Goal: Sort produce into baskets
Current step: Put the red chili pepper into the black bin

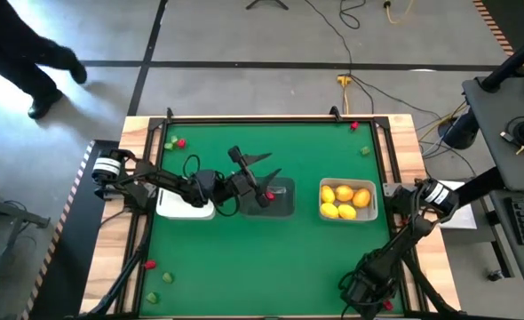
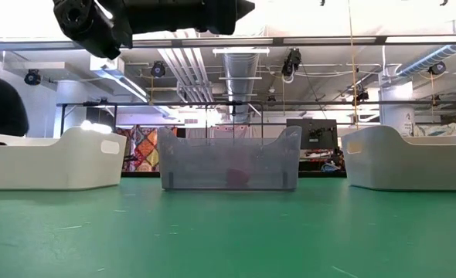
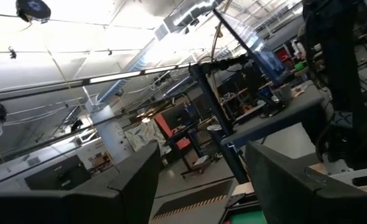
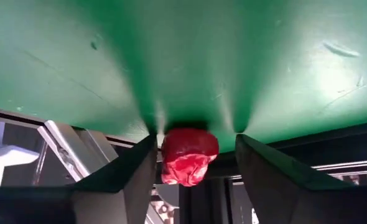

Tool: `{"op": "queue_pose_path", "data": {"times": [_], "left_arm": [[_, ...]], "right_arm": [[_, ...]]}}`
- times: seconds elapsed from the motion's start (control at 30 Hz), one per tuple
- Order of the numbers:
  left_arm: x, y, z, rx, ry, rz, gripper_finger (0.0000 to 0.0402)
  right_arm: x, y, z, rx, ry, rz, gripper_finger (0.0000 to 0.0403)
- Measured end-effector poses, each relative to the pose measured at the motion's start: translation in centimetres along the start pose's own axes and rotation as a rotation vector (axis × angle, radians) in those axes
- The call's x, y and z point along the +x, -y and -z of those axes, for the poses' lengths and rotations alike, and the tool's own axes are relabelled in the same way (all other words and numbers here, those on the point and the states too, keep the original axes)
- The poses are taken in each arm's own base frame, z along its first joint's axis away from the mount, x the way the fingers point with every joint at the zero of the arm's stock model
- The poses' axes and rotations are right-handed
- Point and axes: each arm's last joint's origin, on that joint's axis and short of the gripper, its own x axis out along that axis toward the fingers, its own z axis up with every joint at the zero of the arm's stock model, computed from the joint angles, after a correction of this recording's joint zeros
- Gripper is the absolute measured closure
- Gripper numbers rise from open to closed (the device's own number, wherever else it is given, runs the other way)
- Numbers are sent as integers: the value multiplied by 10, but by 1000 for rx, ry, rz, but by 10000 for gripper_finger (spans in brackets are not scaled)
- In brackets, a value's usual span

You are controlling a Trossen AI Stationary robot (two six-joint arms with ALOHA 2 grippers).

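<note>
In the right wrist view a red bit of produce (image 4: 188, 155) lies on the green table at its near right edge. My right gripper (image 4: 196, 142) is open, with one finger on either side of it. My left gripper (image 1: 257, 169) is open and holds nothing. It hovers above the dark transparent basket (image 1: 280, 203), which holds one red bit (image 1: 269, 196). The white basket (image 1: 184, 208) stands left of it under the left arm. The pale basket (image 1: 347, 216) on the right holds several yellow lemon-like fruits (image 1: 344, 194).
Loose red and green bits lie at the far left corner (image 1: 175, 142), the far right (image 1: 360, 138) and the near left (image 1: 160, 277). The low view shows the three baskets in a row, with the dark basket (image 2: 229, 162) in the middle. A person (image 1: 31, 53) walks beyond the table.
</note>
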Motion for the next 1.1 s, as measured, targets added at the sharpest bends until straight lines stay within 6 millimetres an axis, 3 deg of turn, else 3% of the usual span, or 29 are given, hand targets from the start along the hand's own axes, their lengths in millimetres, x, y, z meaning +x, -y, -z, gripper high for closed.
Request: {"op": "queue_pose_path", "data": {"times": [0.27, 0.37, 0.53, 0.63, 0.77, 0.9, 1.1], "left_arm": [[0, -2, 0, -1, -21, -28, 183], [-4, -5, -1, -2, -19, -29, 183], [-19, -18, -7, -23, -3, -22, 183], [-35, -28, -16, -88, 77, 38, 183], [-59, -37, -23, -183, 245, 248, 183], [-81, -46, -25, -239, 356, 432, 183], [-107, -59, -19, -298, 354, 470, 183]], "right_arm": [[-5, -1, -1, 12, 10, -14, 282], [-19, -15, 4, -23, 65, -79, 319], [-62, -39, 16, -98, 335, -190, 349], [-97, -50, 23, -172, 631, -192, 345], [-144, -58, 24, -315, 1099, -91, 339], [-191, -58, 5, -393, 1363, 56, 342], [-249, -34, -48, -432, 1424, 232, 341]]}}
